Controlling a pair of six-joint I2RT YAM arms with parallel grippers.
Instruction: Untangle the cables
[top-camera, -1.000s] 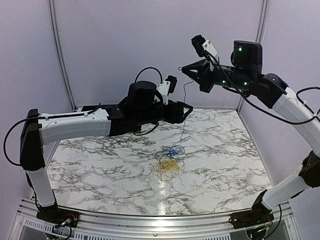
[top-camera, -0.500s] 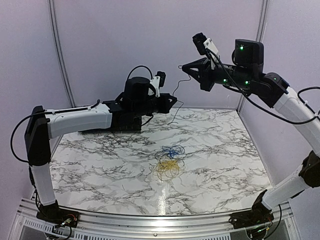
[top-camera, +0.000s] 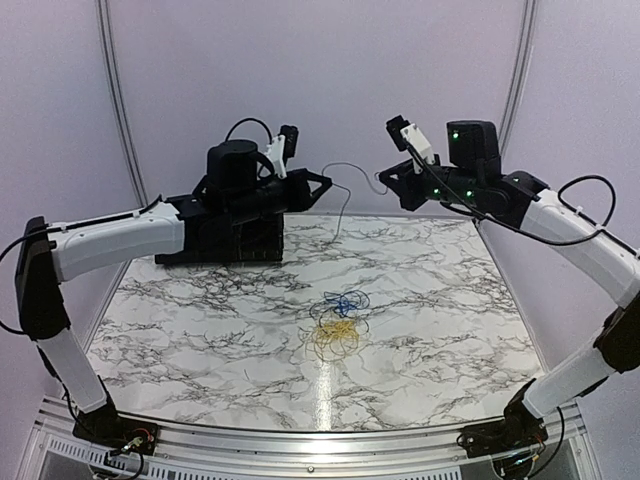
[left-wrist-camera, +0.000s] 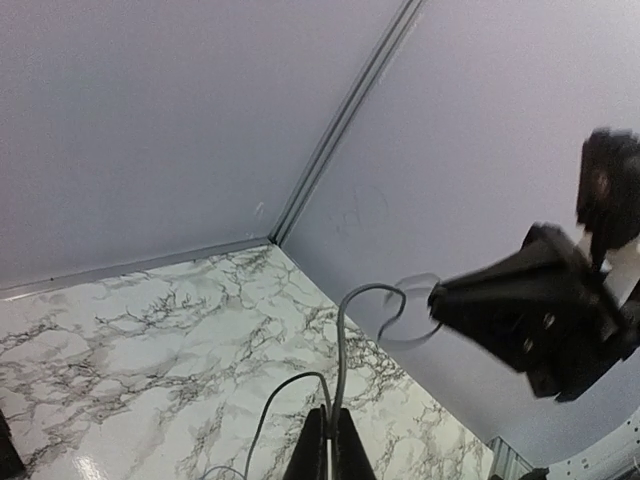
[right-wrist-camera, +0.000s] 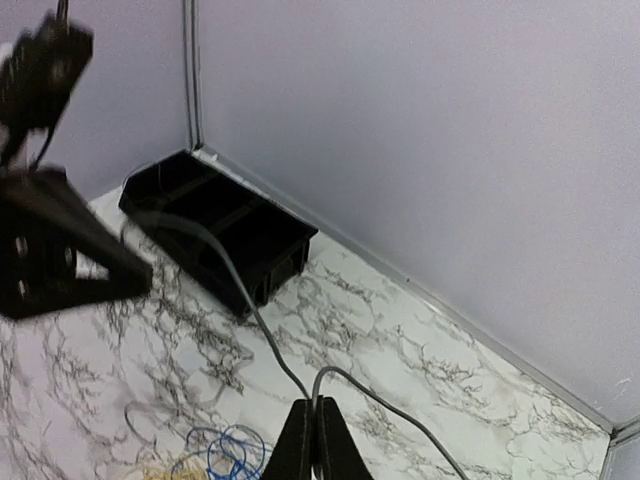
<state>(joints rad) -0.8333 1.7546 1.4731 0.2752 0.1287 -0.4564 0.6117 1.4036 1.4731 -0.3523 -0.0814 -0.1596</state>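
Jaws of the left gripper (top-camera: 326, 184) and the right gripper (top-camera: 384, 180) are pressed together, each clamped on the same grey cable (top-camera: 352, 166). This cable spans the gap between the two grippers in a shallow arc, held in the air above the far edge of the worktop (top-camera: 200, 330). One loose end hangs below the left gripper; whether it reaches the surface cannot be determined. A blue cable (top-camera: 345, 301) and a yellow cable (top-camera: 333, 338) lie tangled near the worktop's centre, blue on the far side. A black tray (right-wrist-camera: 270, 262) sits at the far left corner.
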